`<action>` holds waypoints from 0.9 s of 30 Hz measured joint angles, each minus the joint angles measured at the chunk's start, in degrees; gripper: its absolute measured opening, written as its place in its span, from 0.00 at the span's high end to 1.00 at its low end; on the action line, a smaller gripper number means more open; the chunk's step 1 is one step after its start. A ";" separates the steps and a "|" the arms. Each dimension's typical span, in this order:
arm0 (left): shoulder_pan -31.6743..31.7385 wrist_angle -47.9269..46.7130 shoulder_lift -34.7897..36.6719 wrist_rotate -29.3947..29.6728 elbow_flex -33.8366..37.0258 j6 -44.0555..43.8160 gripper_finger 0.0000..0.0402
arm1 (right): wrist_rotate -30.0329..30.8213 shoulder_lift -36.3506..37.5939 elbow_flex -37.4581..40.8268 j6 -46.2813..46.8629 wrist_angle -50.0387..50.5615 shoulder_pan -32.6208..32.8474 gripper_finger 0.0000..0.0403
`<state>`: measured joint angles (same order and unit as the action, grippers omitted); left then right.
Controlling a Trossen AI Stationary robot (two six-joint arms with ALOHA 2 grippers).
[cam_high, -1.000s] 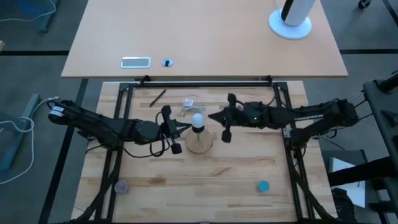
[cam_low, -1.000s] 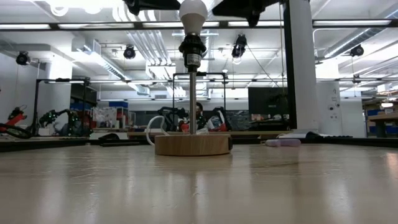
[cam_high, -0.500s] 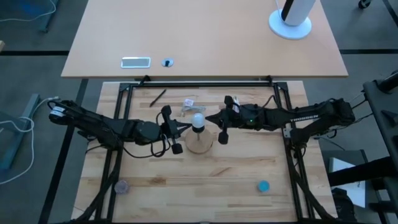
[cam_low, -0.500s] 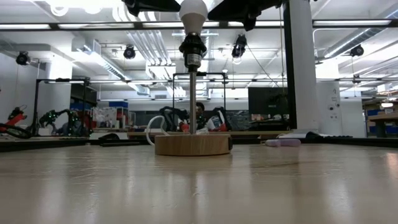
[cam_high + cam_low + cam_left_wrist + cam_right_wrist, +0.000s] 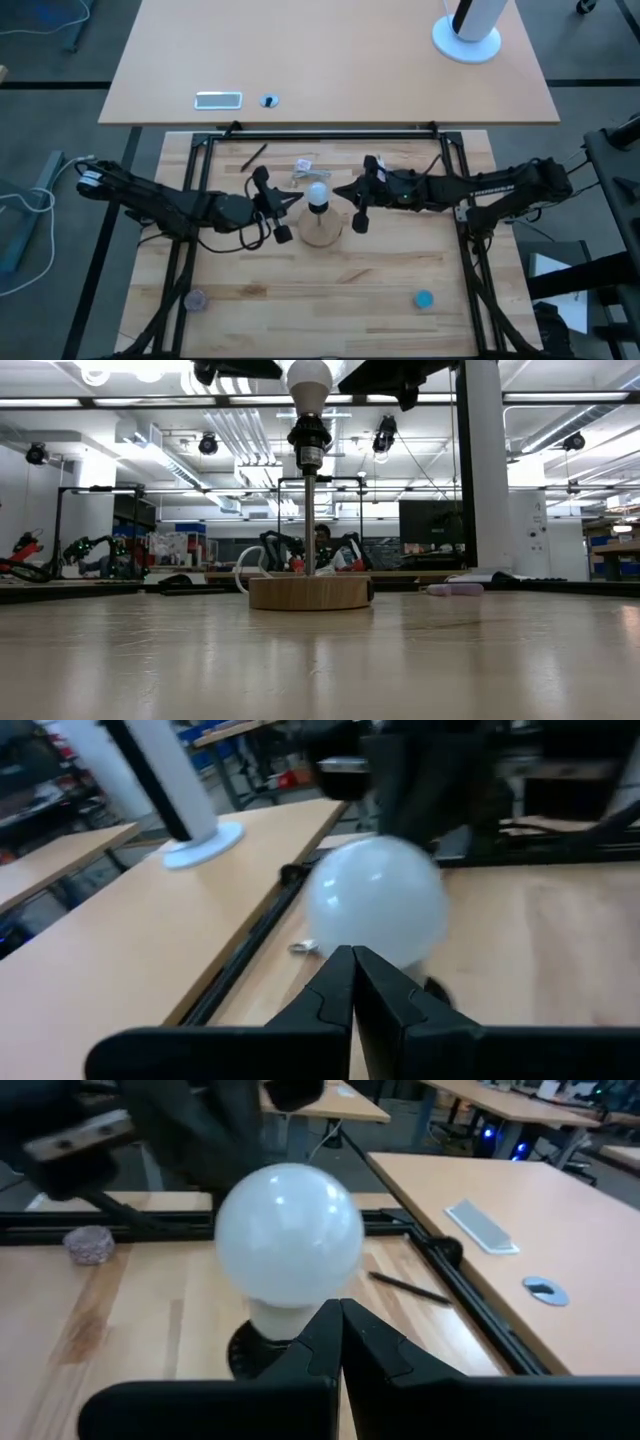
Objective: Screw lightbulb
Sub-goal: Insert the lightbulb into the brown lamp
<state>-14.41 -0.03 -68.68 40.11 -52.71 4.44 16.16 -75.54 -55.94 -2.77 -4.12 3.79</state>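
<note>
The white frosted lightbulb (image 5: 318,195) stands upright in the black socket (image 5: 309,435), on a thin stem above the round wooden disc (image 5: 310,592). My left gripper (image 5: 297,200) is shut, level, just left of the bulb. Its closed tips (image 5: 352,955) point at the bulb (image 5: 375,900). My right gripper (image 5: 338,191) is shut, level, just right of the bulb. Its closed tips (image 5: 340,1308) point at the bulb's neck (image 5: 290,1240). In the high view a small gap shows between each tip and the bulb.
A bundled white cord (image 5: 305,167) and a dark stick (image 5: 253,156) lie beyond the disc. A grey lump (image 5: 195,299) and a blue cap (image 5: 423,298) lie near the front edge. A black frame rail (image 5: 320,131) bounds the far side. The far table holds a white stand (image 5: 468,30).
My left gripper has shifted a little toward the table's far side. My right gripper has come down slightly. The bulb and the disc have stayed in place.
</note>
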 joint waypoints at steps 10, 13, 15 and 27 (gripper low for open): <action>0.25 1.46 -1.02 -2.05 0.00 1.15 1.00 | -0.27 0.06 0.00 -3.09 -3.71 0.11 1.00; 0.60 1.54 -1.33 -2.05 0.00 1.18 1.00 | -1.53 -0.36 0.00 -2.74 -4.29 0.11 1.00; 1.01 1.62 -1.60 -1.92 0.00 1.07 1.00 | -1.73 -0.91 0.00 -2.25 -4.36 0.11 1.00; 1.57 1.37 -1.72 2.90 0.00 -0.41 1.00 | -4.10 -1.06 0.00 -1.47 -4.06 1.78 1.00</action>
<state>-12.84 1.34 -70.39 43.01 -52.71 4.02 12.06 -76.60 -55.94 -4.25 -8.18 5.57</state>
